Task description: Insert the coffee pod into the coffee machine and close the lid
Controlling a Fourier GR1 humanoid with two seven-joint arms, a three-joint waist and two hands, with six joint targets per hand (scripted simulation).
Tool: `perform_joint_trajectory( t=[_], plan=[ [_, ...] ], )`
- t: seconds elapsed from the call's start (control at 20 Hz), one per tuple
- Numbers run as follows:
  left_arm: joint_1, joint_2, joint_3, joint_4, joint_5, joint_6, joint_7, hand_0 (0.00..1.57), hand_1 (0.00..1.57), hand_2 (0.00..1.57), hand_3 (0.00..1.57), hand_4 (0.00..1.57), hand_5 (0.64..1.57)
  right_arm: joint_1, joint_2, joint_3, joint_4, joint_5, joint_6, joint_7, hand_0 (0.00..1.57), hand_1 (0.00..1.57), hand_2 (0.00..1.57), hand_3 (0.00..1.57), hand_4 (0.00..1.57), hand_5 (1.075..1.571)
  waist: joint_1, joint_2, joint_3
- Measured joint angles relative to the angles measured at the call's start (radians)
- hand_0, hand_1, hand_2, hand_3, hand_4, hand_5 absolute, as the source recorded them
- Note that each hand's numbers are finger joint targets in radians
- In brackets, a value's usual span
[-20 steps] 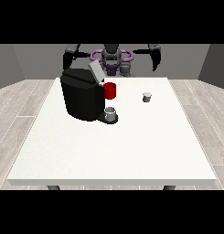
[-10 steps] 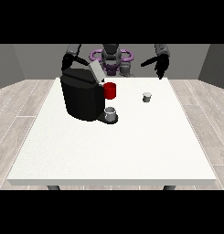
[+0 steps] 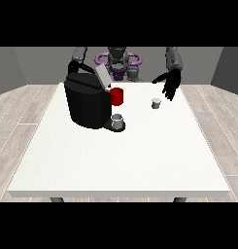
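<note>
Over at the left-center of the white table (image 3: 115, 160) sits the black coffee machine (image 3: 86, 102), lid (image 3: 102, 76) tilted up and open, with a red part (image 3: 117, 96) sticking out on its right side and a small grey cup (image 3: 118, 120) on the drip tray just below that. Right of the machine, well apart from it, the little coffee pod (image 3: 156, 103) stands on the table by itself. Just up and right of the pod hangs the hand at the view's right (image 3: 171, 83), fingers spread apart and pointing down, not touching the pod, holding nothing. At the upper left, the other arm goes behind the machine and its hand is hidden, so can't tell what it's doing.
</note>
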Motion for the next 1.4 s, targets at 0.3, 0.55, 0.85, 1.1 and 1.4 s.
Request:
perform_joint_trajectory(
  t=[0.3,0.55,0.85,1.1,1.4],
  plan=[
    [-0.073,0.012,-0.012,0.141,-0.087,0.019,-0.041,0.0,0.0,0.29,0.0,0.0,1.571,-0.04,0.012,0.003,0.028,-0.008,0.002,0.03,0.0,0.0,0.0,0.0,0.0,1.571,-0.006,0.039,-0.0001],
    [-0.128,-0.027,-0.029,0.229,-0.168,0.098,-0.075,0.95,0.95,0.97,0.66,0.0,1.571,-0.07,0.007,-0.012,0.077,-0.014,0.008,0.029,0.0,0.0,0.0,0.0,0.0,1.571,0.0,0.051,-0.0002],
    [-0.175,-0.058,-0.068,0.28,-0.278,0.207,-0.111,1.04,1.04,1.11,0.91,0.46,1.571,-0.098,0.013,-0.02,0.141,-0.01,0.0,0.011,0.0,0.0,0.0,0.0,0.0,1.571,0.015,0.053,0.0],
    [-0.191,-0.045,-0.107,0.345,-0.375,0.248,-0.128,0.83,0.83,1.0,0.86,0.34,1.571,-0.104,0.017,-0.011,0.159,-0.004,0.006,0.007,0.0,0.0,0.0,0.0,0.0,1.571,0.002,0.053,0.0002],
    [-0.227,-0.028,-0.147,0.411,-0.464,0.22,-0.109,0.79,0.79,0.96,0.85,0.39,1.571,-0.109,0.006,-0.026,0.197,-0.032,0.032,-0.026,0.0,0.0,0.0,0.0,0.0,1.571,-0.01,0.049,0.0013]
  ],
)
